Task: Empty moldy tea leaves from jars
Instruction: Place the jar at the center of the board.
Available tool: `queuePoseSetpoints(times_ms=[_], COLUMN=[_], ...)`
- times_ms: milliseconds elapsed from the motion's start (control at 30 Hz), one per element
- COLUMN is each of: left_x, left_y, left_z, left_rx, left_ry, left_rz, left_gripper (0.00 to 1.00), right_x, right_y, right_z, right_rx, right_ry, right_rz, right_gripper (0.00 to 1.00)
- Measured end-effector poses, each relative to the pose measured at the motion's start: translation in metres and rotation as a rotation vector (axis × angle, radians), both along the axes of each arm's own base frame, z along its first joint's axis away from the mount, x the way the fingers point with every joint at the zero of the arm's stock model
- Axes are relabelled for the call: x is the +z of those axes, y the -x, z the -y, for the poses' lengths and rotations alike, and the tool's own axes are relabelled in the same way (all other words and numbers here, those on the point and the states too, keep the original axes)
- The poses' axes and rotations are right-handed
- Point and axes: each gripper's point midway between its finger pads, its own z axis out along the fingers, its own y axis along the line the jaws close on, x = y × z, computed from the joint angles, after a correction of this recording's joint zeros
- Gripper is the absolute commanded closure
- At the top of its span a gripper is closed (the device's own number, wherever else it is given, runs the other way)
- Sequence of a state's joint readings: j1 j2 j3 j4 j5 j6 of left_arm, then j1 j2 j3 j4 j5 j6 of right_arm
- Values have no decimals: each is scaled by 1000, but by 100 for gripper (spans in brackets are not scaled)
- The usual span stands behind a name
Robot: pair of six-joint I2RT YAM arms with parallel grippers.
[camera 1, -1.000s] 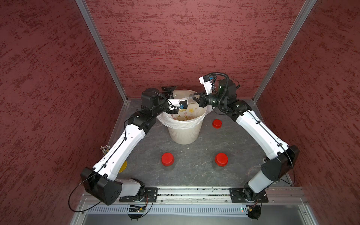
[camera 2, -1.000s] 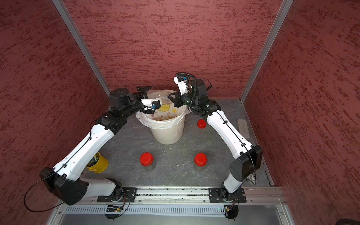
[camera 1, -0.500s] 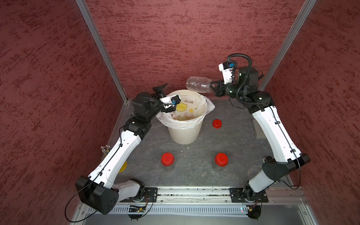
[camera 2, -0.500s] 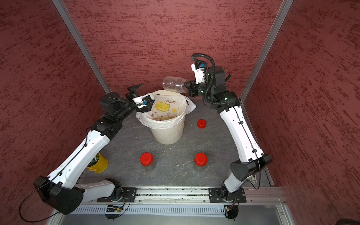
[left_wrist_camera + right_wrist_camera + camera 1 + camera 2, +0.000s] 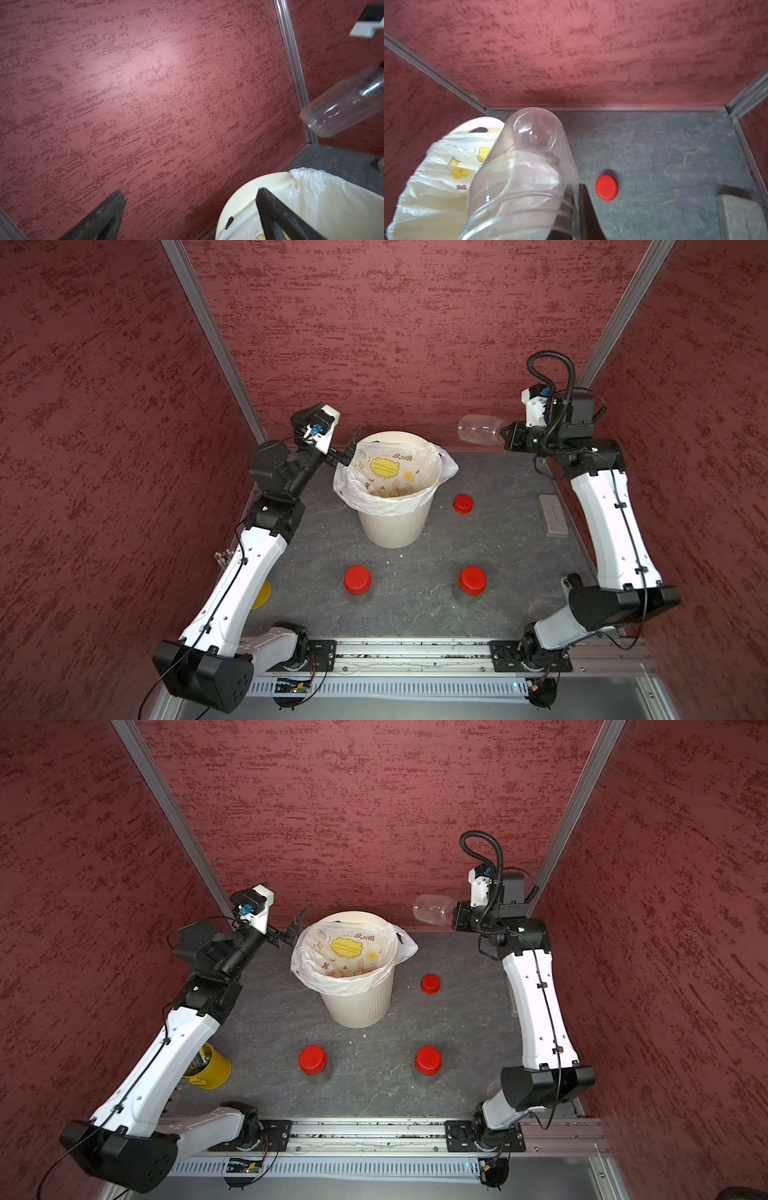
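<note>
Clear plastic, see-through from end to end, the open jar point(image 5: 478, 434) lay sideways in the air near the back wall, its base pointing toward the bin point(image 5: 395, 526) and its mouth end clamped by the closed right hand point(image 5: 505, 437). A second jar point(image 5: 358, 580) and a third jar point(image 5: 471, 580) stood upright on the table point(image 5: 415, 610), well apart, both capped red. A loose red lid point(image 5: 462, 504) lay beside the bin. The left hand point(image 5: 348, 448) hung spread open, holding nothing, at the bin's rim.

The left arm point(image 5: 249, 568) and right arm point(image 5: 606, 522) have white shells between black joints, on black plates at the silver rail point(image 5: 411, 651). Thin black cables follow each; dark dots, possibly screws, mark the shells.
</note>
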State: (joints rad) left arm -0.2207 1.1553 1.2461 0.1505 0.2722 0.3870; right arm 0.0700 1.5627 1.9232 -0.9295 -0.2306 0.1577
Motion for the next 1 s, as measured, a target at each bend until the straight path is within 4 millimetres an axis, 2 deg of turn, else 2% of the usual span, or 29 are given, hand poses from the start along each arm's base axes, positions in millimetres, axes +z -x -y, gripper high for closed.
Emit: queuePoseSetpoints(times_ms=[100, 167, 367, 533, 800, 1000], left_x=[1, -1, -11, -19, -35, -41], left_y=[4, 5, 5, 5, 1, 2], left_z=[3, 5, 6, 11, 19, 22], left_rx=[-44, -66, -101, -133, -175, -193], left_ry=[43, 64, 93, 90, 80, 74], left_rz=[-24, -42, -107, -140, -197, -226], left_gripper=[0, 0, 0, 0, 0, 0], right_x=[-37, -54, -82, -107, -171, -209], right_y=[1, 3, 5, -1, -3, -3], right_z=[13, 21, 41, 55, 70, 75], right_rx=[-53, -87, -172, -229, -271, -277], right_ry=[38, 66, 144, 213, 304, 347], right_rz=[-97, -144, -215, -278, -431, -520], right_gripper=[100, 100, 100, 100, 100, 100])
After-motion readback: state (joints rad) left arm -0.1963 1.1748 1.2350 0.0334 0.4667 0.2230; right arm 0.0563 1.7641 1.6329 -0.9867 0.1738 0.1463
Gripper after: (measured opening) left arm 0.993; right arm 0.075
